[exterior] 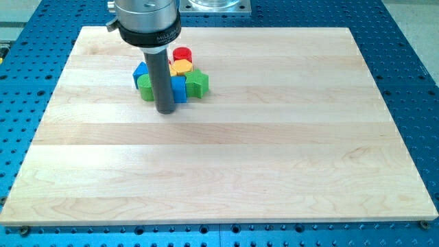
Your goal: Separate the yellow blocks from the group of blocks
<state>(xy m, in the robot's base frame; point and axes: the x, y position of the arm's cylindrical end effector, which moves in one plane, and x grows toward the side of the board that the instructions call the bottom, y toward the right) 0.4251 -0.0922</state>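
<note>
A tight group of blocks sits near the view's top left of the wooden board. It holds a red cylinder, a yellow block just below it, a green star-shaped block, a blue block, a green block and a blue block at the left. My dark rod stands in front of the group and hides its middle. My tip rests on the board at the group's lower edge, touching or nearly touching the blue and green blocks. A second yellow block partly shows behind the rod.
The board lies on a blue perforated table. A metal base plate is at the view's top edge. The arm's silver collar hangs over the board's top left.
</note>
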